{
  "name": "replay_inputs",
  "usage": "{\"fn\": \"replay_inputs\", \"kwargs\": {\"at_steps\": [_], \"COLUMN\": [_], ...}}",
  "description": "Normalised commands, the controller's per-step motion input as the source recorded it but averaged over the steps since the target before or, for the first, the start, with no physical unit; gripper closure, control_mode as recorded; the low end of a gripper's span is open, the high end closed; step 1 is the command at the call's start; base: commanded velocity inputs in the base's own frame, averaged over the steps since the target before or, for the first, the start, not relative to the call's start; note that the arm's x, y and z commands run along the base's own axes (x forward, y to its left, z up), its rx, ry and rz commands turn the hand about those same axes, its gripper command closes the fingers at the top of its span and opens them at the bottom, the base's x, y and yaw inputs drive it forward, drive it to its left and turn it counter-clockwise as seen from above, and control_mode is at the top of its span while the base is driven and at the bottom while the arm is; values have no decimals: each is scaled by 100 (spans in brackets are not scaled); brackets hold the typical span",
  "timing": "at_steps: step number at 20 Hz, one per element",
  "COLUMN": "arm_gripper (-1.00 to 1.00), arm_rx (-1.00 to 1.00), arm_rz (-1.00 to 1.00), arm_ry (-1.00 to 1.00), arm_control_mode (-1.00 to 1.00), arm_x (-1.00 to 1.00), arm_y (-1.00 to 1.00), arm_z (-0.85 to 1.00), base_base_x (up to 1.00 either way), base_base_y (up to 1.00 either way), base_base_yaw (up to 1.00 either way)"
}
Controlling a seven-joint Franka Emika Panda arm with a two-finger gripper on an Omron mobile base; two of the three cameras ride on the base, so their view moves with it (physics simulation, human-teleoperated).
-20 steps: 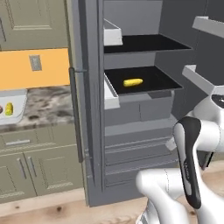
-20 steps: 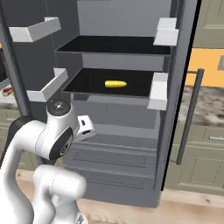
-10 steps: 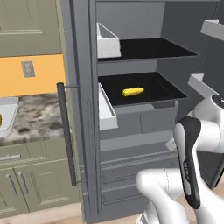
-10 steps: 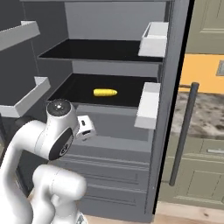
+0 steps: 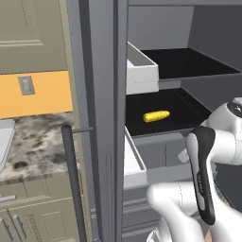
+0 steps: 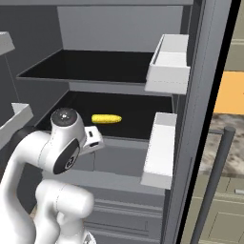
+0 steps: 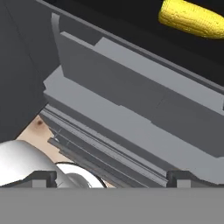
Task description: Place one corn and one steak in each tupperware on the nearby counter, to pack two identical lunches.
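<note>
The corn [image 5: 156, 116] [image 6: 106, 118] [image 7: 193, 18] is lying on the lower black shelf [image 5: 184, 113] [image 6: 138, 125] of the open fridge, well above and beyond the claw [image 7: 112, 177], whose two dark tips are standing wide apart, released and gripping nothing. Below that shelf, grey drawer fronts [image 7: 131, 109] are stepping down toward the wooden floor [image 7: 39, 131]. Left of the fridge door [image 5: 97, 118], the mottled stone worktop [image 5: 38, 142] is carrying a pale tupperware [image 5: 4, 142] at the picture's edge.

The yellow corn cob [image 5: 156, 116] lies on the lower black fridge shelf [image 5: 184, 111] — white door bins [image 6: 167, 64] flank it.
</note>
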Motion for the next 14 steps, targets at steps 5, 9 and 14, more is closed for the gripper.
{"fn": "replay_inputs", "kwargs": {"at_steps": [5, 9, 14], "arm_gripper": [-100, -100, -100], "arm_rx": [2, 9, 17], "arm_rz": [-6, -13, -28], "arm_ry": [0, 0, 0], "arm_control_mode": [-100, -100, -100], "arm_x": [8, 43, 37], "arm_y": [0, 0, 0], "arm_z": [-14, -3, -2], "base_base_x": [0, 0, 0], "base_base_y": [0, 0, 0], "base_base_yaw": [0, 0, 0]}}
